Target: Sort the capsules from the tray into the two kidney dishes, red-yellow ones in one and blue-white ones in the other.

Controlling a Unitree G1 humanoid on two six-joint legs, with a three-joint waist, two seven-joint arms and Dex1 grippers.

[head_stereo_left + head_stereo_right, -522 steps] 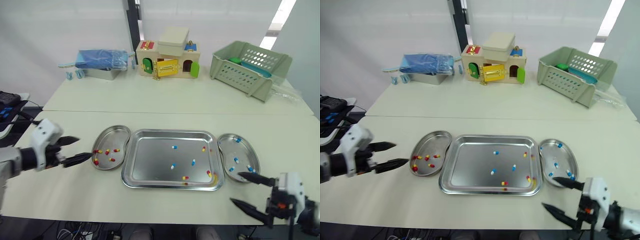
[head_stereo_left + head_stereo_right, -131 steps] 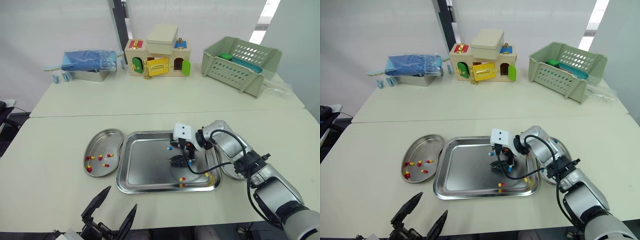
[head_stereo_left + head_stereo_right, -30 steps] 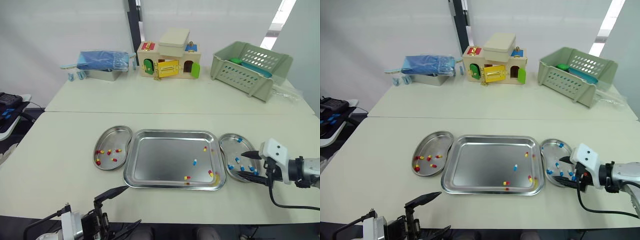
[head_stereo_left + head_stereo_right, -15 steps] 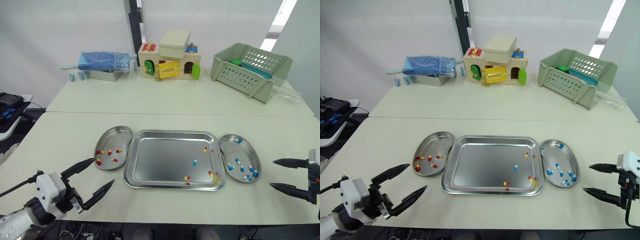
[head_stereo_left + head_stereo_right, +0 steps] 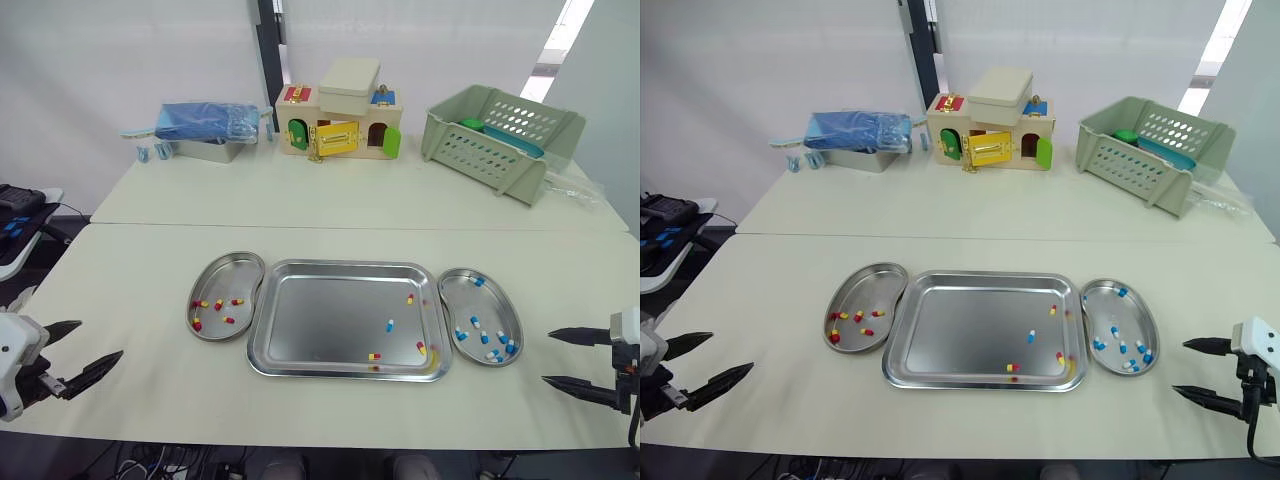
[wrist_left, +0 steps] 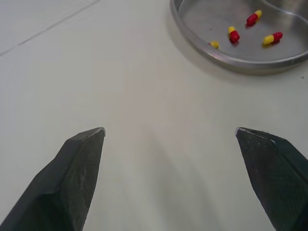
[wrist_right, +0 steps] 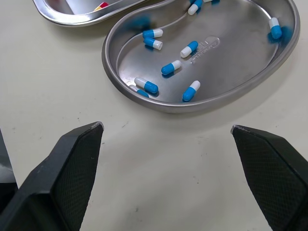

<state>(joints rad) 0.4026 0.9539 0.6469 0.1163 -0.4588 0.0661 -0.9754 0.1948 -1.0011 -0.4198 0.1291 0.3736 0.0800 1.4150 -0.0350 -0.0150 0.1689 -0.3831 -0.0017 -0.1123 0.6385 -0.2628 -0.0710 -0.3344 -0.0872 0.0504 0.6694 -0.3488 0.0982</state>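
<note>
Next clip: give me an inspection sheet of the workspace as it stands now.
Surface: pale table, with a seam across its middle.
Job's things: tray holds one blue-white capsule and a few red-yellow capsules; left kidney dish holds red-yellow ones, right kidney dish holds blue-white ones.
Clutter: toy house, green basket, blue packet on a tin, all at the far side.
Grippers: left gripper and right gripper open, empty, apart from the dishes.
Cables: thin black lead by the right gripper.
Surroundings: white wall, dark post; black device off the left edge.

Bright, even indoor light, bright gap between wall panels upper right, soft faint shadows, dull sheen on tray point(image 5: 320, 320)
</note>
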